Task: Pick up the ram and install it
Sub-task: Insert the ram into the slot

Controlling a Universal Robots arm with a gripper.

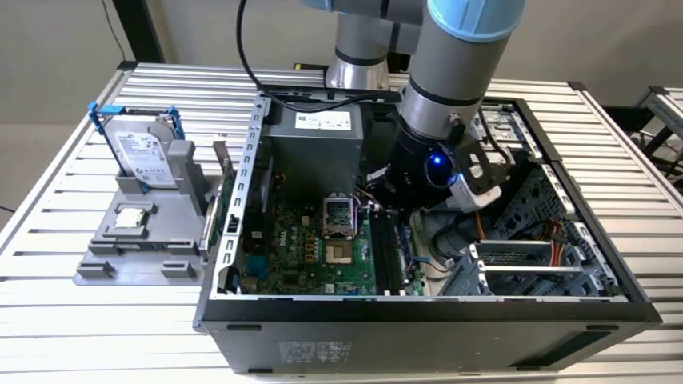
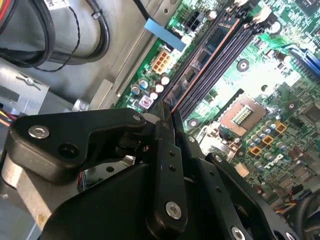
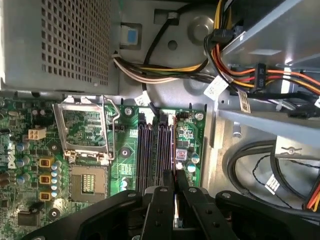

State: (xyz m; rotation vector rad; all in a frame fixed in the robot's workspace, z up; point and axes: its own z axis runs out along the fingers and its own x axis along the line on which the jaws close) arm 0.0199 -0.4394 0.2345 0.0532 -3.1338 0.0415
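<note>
ribbed aluminium table (image 1: 64,204), silver slats, carrying an open computer case (image 1: 427,308) laid on its side, so the green motherboard (image 1: 309,256) faces up for access from above.

gripper (image 3: 175,197): black, hinged metal links with bright screws, reaching down inside the case over the memory slots (image 3: 155,150). fingers (image 3: 161,200) drawn close together, clamped on the ram (image 3: 175,210), a thin dark board seen edge-on between them; in the second wrist view the ram (image 2: 165,111) shows as a narrow blade at the fingertips. held upright and lengthwise with the slots, presumably so its edge can meet one of them; whether it touches a slot yet cannot be told.

memory slots: long, black, parallel, with pale end clips.

processor socket (image 3: 85,132): square, with a shiny metal frame, just beside the slots.

power supply (image 3: 55,42): grey perforated sheet metal, trailing bundled wires (image 3: 235,75) in yellow, red, orange and black.

hard drive (image 1: 144,152): silver, blue rails, standing in a grey holder (image 1: 144,248) on the table, well apart from the gripper.
</note>
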